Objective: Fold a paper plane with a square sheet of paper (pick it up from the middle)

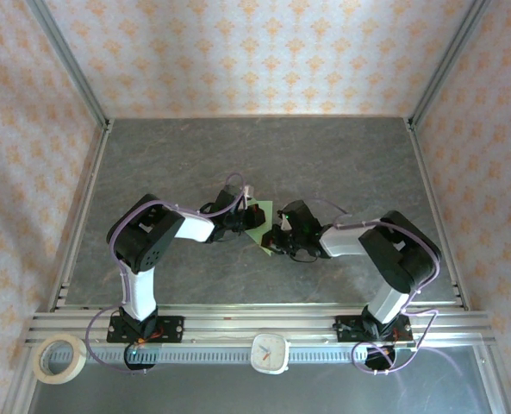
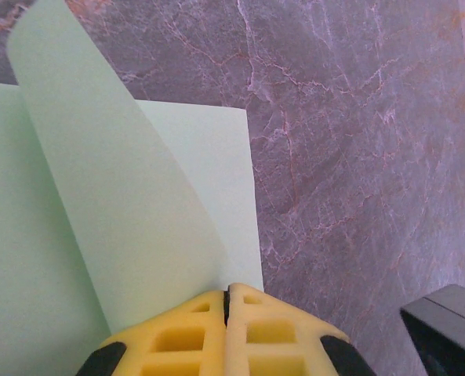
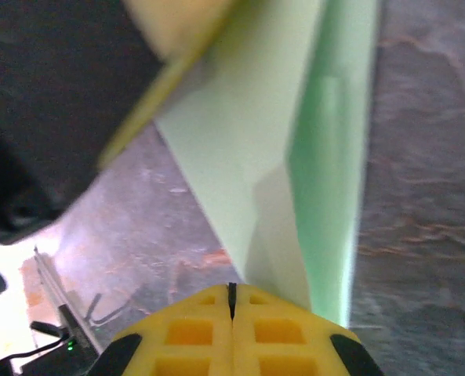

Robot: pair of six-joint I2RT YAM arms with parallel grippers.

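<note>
A grey marbled table point(image 1: 255, 155) is enclosed by orange-patterned walls point(image 1: 255, 52). At its middle a pale green sheet of paper point(image 1: 259, 221) is held between the two arms. From above, a tape roll point(image 1: 59, 358) and a small clock point(image 1: 271, 352) are seen by the near rail. Closer in, the sheet's curled flap is clamped in the left gripper point(image 2: 227, 291), its fingers together. The right gripper point(image 3: 232, 290), seen through blur, seems pinched on the sheet's edge.

Both arms bend inward and meet mid-frame, left gripper point(image 2: 227, 296) and right gripper point(image 3: 232, 296) each pinched tight on the square sheet of paper point(image 2: 138, 235).
</note>
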